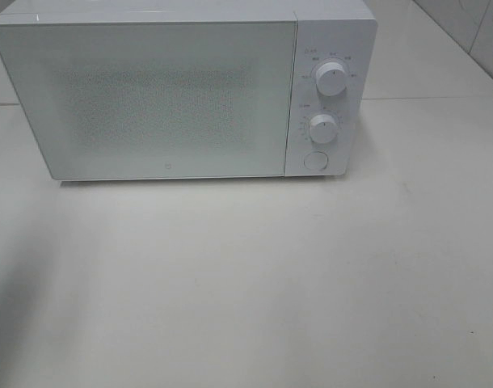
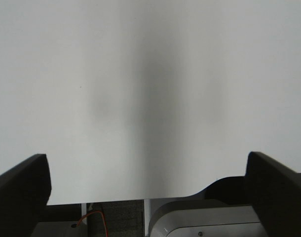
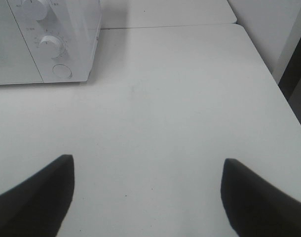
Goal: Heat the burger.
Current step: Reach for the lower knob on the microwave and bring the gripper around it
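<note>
White table (image 1: 246, 307), microwave (image 1: 149, 97), illegible dial labels (image 1: 312, 55)

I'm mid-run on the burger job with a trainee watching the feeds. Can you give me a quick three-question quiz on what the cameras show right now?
1. True or false: the door of the microwave stands open.
2. Multiple choice: what sits just below the lower knob on the control panel? A) a round button B) a number keypad C) a pull handle
3. Fill in the blank: the left gripper and the right gripper are both ____ and hold nothing.

Key: 1 false, the door is shut. 2 A. 3 open.
</note>
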{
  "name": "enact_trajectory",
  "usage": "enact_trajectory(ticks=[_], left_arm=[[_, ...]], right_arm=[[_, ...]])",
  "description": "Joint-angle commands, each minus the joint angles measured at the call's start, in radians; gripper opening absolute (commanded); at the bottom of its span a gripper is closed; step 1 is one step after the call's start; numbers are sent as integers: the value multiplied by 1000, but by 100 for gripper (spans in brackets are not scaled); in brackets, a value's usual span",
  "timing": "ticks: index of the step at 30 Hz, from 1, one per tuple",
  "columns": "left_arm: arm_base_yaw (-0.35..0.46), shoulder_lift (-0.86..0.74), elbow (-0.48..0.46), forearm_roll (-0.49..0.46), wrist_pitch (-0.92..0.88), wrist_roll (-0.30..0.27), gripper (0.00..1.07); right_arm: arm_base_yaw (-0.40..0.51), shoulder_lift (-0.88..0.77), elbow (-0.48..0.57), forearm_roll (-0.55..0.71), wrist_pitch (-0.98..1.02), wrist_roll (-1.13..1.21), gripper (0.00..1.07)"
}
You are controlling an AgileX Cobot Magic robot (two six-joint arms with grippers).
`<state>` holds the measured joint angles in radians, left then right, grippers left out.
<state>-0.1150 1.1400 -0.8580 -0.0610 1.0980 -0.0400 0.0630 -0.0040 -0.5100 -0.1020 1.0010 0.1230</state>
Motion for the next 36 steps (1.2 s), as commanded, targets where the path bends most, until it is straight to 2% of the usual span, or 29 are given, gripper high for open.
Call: enact_trajectory(ticks=[1, 4, 8, 10, 12, 13, 16, 18, 24, 27, 29, 36], left_arm=[[4, -65, 47, 16, 6, 2, 100], [4, -191, 153, 21, 6, 2, 100], [4, -273, 224, 24, 6, 6, 100], [4, -345, 298, 25, 5, 20, 100], [4, -367, 315, 24, 2, 24, 100], [4, -422, 341, 15, -48, 27, 100], [4, -449, 351, 7, -69, 27, 100], [4, -534, 357, 13, -62, 30, 100], [4, -659, 357, 8, -62, 28, 100], [4, -680, 357, 1, -63, 28, 100], [4, -784, 357, -11, -64, 28, 100], [32, -947, 357, -10, -64, 28, 100]], right_arm=[[-6, -24, 0, 2, -6, -11, 76], [-6, -24, 0, 2, -6, -11, 76], [-6, -24, 0, 2, -6, -11, 76], [-6, -24, 0, 2, -6, -11, 76], [-6, -24, 0, 2, -6, -11, 76], [-6, -24, 0, 2, -6, -11, 76], [-6, -24, 0, 2, -6, -11, 76], [-6, -24, 0, 2, -6, -11, 76], [-6, -24, 0, 2, -6, -11, 76], [-6, -24, 0, 2, -6, -11, 76], [-6, -24, 0, 2, -6, -11, 76], [-6, -24, 0, 2, -6, -11, 76]])
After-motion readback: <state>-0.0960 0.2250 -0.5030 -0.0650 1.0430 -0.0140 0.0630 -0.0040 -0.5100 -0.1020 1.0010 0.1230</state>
